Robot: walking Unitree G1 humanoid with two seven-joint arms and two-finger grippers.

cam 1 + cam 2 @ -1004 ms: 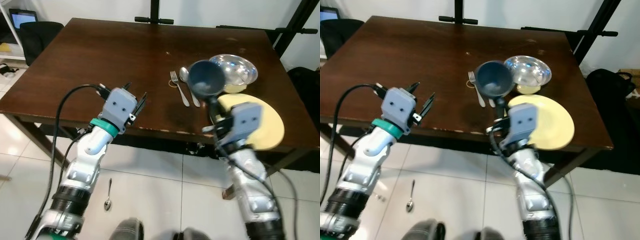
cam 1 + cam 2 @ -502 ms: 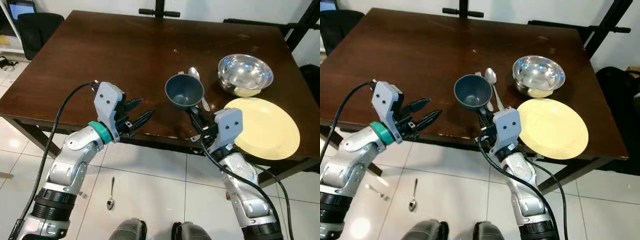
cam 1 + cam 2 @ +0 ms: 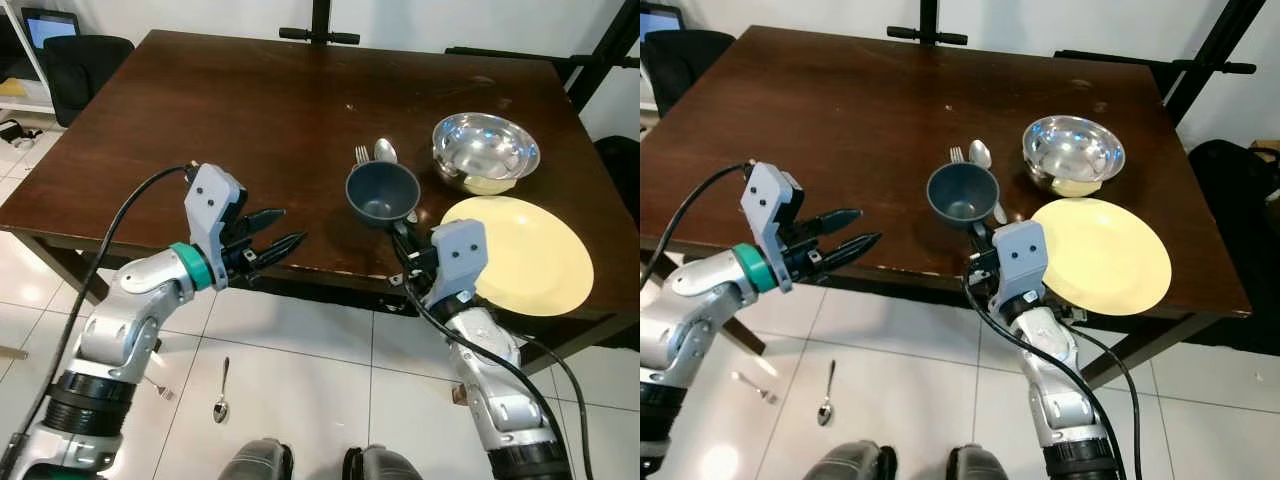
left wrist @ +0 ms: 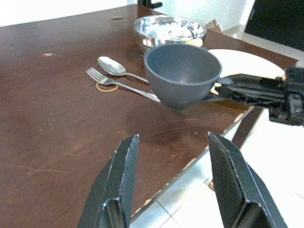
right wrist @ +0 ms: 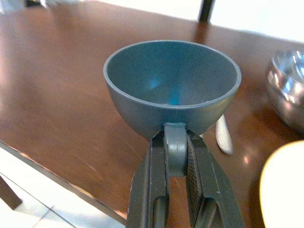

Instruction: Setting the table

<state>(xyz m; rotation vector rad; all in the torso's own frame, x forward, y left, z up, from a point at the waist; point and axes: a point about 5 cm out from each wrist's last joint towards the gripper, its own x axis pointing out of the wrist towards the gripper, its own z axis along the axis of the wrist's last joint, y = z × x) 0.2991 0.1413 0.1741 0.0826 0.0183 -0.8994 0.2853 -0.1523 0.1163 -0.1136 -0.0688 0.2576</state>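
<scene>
White tiled floor (image 3: pixel 300 350) runs under and around a large dark wooden table (image 3: pixel 250 110), and the robot stands at its near edge with both arms reaching over the lip. Biggest of the tableware is the yellow plate (image 3: pixel 535 250), lying flat at the near right corner, likely already set as the base of a place setting; just behind it the steel bowl (image 3: pixel 485 150) rests directly on the table. Next in size, the blue cup (image 3: pixel 381 192) is raised above the wood, held by its short handle, which the right gripper (image 5: pixel 175 154) clamps between closed fingers; gripping the handle keeps the cup upright and level while it is carried, probably towards a spot beside the plate. A fork (image 4: pixel 121 85) and a spoon (image 4: pixel 116 68) lie side by side on the table directly behind the cup, with a small rubber band (image 4: pixel 105 87) against the fork, so they crowd the room for setting the cup down there. Over at the table edge, well apart from the cup, the left gripper (image 4: pixel 173 190) hovers with its fingers spread and nothing between them, seemingly waiting. Down on the tiles near the robot's feet lies a stray spoon (image 3: pixel 219 392).
</scene>
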